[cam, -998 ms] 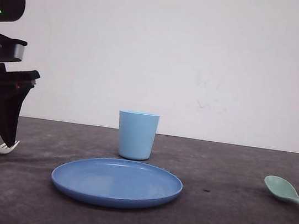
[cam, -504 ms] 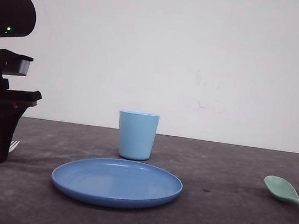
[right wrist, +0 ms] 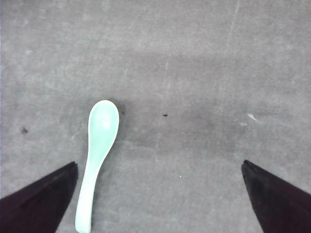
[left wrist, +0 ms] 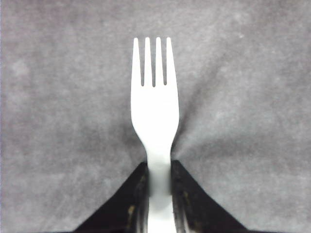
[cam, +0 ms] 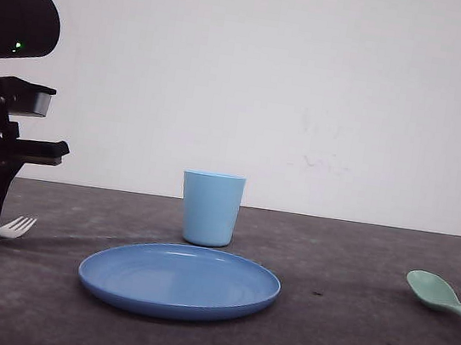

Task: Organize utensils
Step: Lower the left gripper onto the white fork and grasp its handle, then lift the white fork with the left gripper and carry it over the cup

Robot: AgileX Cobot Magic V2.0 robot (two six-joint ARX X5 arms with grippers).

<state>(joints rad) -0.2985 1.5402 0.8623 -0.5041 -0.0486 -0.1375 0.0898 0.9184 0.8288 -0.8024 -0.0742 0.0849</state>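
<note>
Pinching the white fork [left wrist: 155, 121] by its neck, the left gripper [left wrist: 159, 194] has both fingers pressed against the handle, with the tines pointing away from it over the grey table [cam: 346, 326]. Seen from the front, the fork [cam: 17, 227] lies low at the table's surface, well to the left of the blue plate [cam: 179, 281], and I cannot tell whether it has left the surface yet. The light blue cup [cam: 210, 208] stands just behind the plate. The mint-green spoon [cam: 440, 298] lies on the table far to the right of the plate. From the right wrist camera, the right gripper [right wrist: 160, 194] has its fingers spread wide, and the spoon [right wrist: 98, 155] lies close to one finger rather than centred between them.

The hold on the fork looks narrow, on a slim smooth handle, so the fork could swivel or slip out during a lift or a fast swing toward the plate. On the right side, closing from this off-centre position would probably push the spoon sideways instead of gripping it.
</note>
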